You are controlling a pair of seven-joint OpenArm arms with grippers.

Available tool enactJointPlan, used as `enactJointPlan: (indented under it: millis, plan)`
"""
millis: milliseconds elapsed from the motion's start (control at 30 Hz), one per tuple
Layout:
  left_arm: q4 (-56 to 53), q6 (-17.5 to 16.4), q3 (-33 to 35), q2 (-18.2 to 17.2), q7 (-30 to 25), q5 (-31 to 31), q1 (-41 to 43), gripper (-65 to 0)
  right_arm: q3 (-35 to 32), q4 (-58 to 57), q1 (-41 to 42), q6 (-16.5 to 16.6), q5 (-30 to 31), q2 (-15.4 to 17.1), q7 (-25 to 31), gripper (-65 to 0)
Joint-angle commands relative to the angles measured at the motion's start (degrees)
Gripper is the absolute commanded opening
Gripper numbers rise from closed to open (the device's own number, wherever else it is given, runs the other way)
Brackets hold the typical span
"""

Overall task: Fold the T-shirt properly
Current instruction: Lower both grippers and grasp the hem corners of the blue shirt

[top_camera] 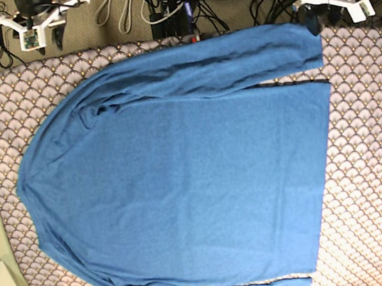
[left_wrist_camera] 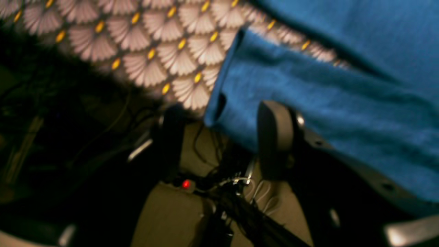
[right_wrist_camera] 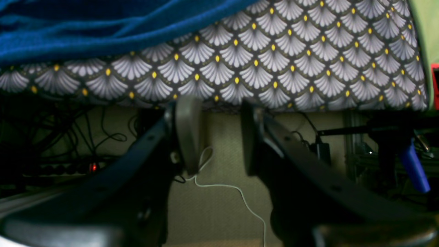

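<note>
My T-shirt (top_camera: 182, 180), soft and limp, lies flat across the bench (top_camera: 373, 159). Left tool (left_wrist_camera: 226, 137), spread, at the cuff upper right; right tool (right_wrist_camera: 219, 137) spread, empty. I'd pinch cuffs.

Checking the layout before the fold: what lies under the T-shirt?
Under the T-shirt lies the scallop-patterned tablecloth, showing along its borders. Whatever sits beneath the shirt's middle is covered and cannot be seen.
</note>
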Motion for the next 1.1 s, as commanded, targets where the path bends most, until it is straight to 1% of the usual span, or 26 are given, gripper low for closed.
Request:
enactJointPlan:
  millis: [0, 367, 500, 733, 1067]
  plan:
    - [0.7, -0.1, -0.3, -0.4, -1.1, -0.4, 0.4, -31.5, 0.2, 0.8, -0.8, 0.1, -0.1, 0.2, 1.5, -43.8]
    - [-6.0, -0.1, -0.1, -0.3, -1.1, -0.4, -3.5, -31.5, 0.3, 0.8, -0.8, 0.1, -0.2, 0.2, 1.5, -43.8]
    - [-6.4, -0.1, 2.0, -0.4, -1.1, -0.4, -3.7, -31.5, 0.3, 0.8, -0.8, 0.1, -0.2, 0.2, 1.5, -43.8]
    - [-6.4, -0.1, 2.0, 0.5, -1.1, -0.1, -3.8, -31.4, 0.3, 0.8, -0.8, 0.1, -0.2, 0.2, 1.5, -43.8]
    - [-6.5, -0.1, 2.0, 0.5, -1.1, -0.4, -4.5, -32.2, 0.3, 0.8, -0.8, 0.1, -0.2, 0.2, 1.5, -43.8]
